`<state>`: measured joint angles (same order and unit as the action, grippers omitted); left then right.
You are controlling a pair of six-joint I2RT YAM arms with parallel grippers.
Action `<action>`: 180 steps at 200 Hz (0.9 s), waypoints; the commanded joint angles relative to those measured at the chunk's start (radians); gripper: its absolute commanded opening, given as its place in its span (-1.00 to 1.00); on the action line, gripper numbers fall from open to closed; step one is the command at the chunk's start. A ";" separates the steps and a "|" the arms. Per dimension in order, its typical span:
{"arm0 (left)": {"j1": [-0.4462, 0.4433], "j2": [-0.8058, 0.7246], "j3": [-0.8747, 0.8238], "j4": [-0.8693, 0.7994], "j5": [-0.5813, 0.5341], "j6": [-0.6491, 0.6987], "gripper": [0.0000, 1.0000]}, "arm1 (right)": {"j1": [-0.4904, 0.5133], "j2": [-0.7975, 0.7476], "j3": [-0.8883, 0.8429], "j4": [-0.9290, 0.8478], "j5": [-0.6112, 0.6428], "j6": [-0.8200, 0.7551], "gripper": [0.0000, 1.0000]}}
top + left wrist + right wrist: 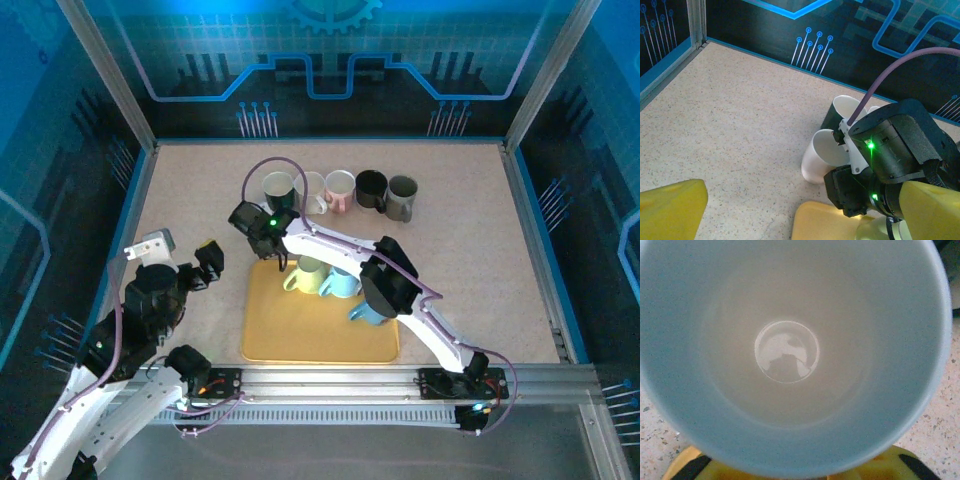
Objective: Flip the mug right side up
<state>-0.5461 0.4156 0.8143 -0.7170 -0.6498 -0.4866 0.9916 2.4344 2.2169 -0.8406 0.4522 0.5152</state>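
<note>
Top external: speckled table point(450, 260), blue walls point(330, 60); L gripper point(207, 265) spread, R gripper point(275, 255) can't tell.

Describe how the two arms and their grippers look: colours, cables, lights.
The left arm and the right arm share white links and bulky black joints, and a purple cable runs along each. The right arm's black wrist housing carries green lights. The left gripper has yellow fingers.
</note>
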 commanded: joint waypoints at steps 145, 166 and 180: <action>-0.035 0.257 0.017 0.061 0.396 0.147 0.98 | -0.018 -0.849 -0.692 0.392 -0.217 -0.110 -0.01; -0.167 0.393 0.087 0.019 0.379 0.170 0.98 | -0.042 -1.015 -0.830 0.403 -0.255 -0.133 0.02; -0.250 0.480 0.147 -0.022 0.326 0.192 0.98 | -0.048 -1.132 -0.935 0.419 -0.242 -0.150 0.02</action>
<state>-0.6827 0.7952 0.8543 -0.6827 -0.3359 -0.3576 0.9661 1.4582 1.4200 -0.4881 0.2440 0.4095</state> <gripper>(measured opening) 0.989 0.508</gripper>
